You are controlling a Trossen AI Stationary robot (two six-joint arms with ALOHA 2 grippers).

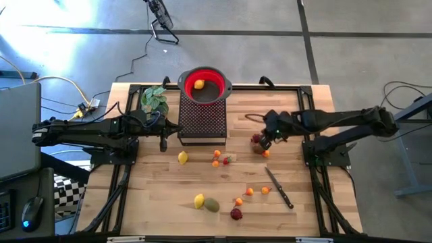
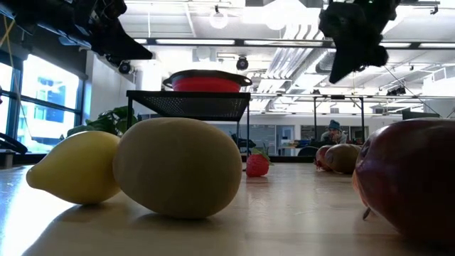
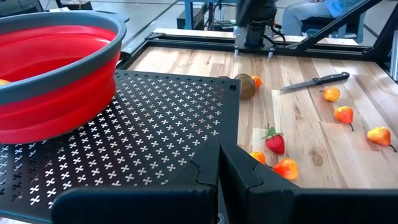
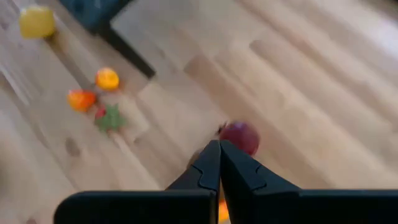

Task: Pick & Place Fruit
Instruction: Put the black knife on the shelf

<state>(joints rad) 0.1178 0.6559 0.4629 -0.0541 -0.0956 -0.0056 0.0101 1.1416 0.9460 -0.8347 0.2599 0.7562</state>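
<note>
Right of centre in the high view, the right gripper (image 1: 268,140), fingers pressed together and empty, hovers over a dark red round toy fruit (image 4: 240,137) on the wooden table (image 1: 310,209), apparently lining up a pick for the red collapsible bowl (image 1: 219,89)

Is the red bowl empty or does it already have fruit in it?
Not empty. The high view shows one yellow-orange fruit lying inside the red bowl, which sits on the black perforated stand.
</note>
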